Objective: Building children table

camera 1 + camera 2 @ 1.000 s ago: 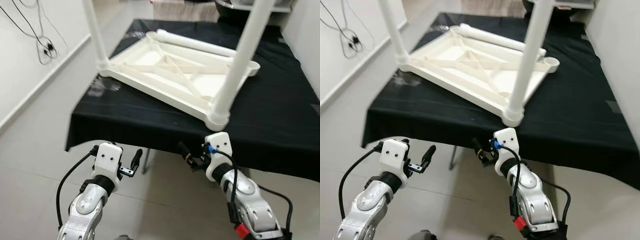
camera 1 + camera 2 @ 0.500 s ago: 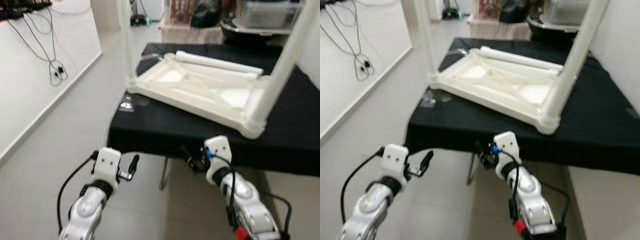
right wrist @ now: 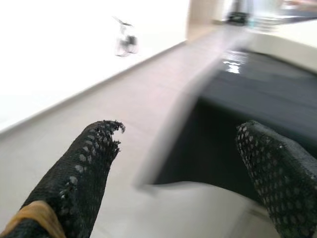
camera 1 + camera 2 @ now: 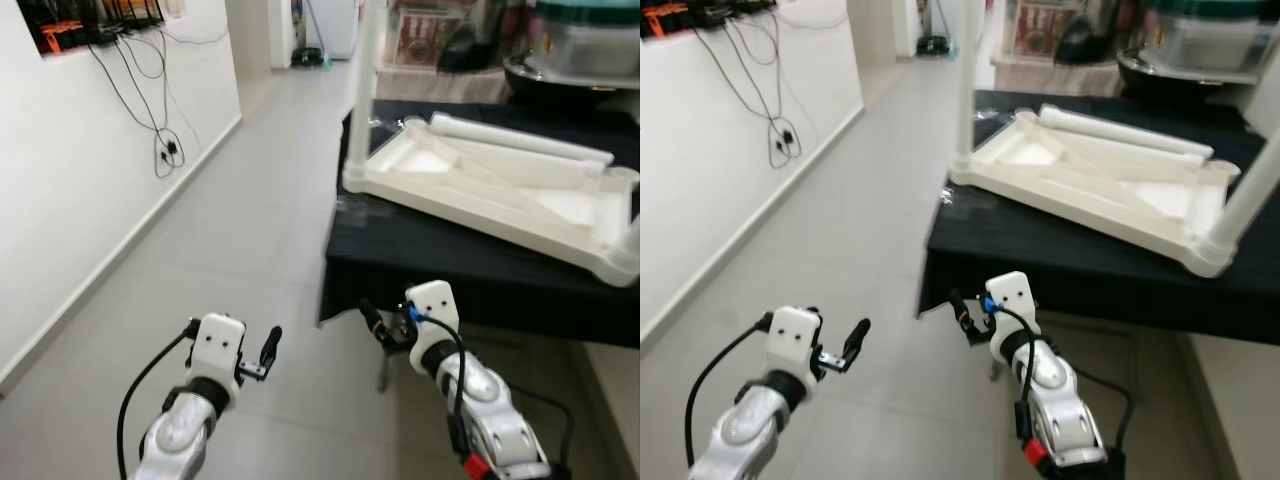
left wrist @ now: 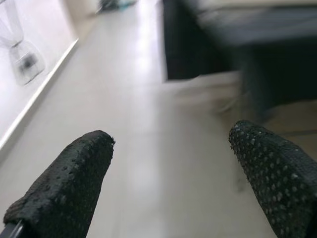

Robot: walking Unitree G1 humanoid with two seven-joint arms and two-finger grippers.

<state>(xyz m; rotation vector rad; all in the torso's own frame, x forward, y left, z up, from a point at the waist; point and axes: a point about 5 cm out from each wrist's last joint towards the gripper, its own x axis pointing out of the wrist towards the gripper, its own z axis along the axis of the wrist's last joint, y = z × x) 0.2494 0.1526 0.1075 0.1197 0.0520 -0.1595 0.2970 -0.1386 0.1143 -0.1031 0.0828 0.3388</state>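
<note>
A white plastic children's table top (image 4: 500, 185) lies upside down on a black-clothed table (image 4: 440, 270) at the right. One white leg (image 4: 362, 90) stands up from its near left corner, and another rises at the right corner (image 4: 1250, 200). A loose white leg (image 4: 520, 140) lies along the far side of the top. My left gripper (image 4: 264, 352) hangs low over the floor, open and holding nothing (image 5: 171, 144). My right gripper (image 4: 372, 322) is also open and bare (image 3: 178, 134), just in front of the black cloth's near edge.
A white wall runs along the left with black cables (image 4: 160, 140) hanging on it. Pale tiled floor (image 4: 230, 240) stretches ahead on the left. Dark containers (image 4: 570, 60) and clutter stand behind the table.
The whole view has swung left, so the black table and white top now sit at the right and more floor and wall show. Both arms stay low and open.
</note>
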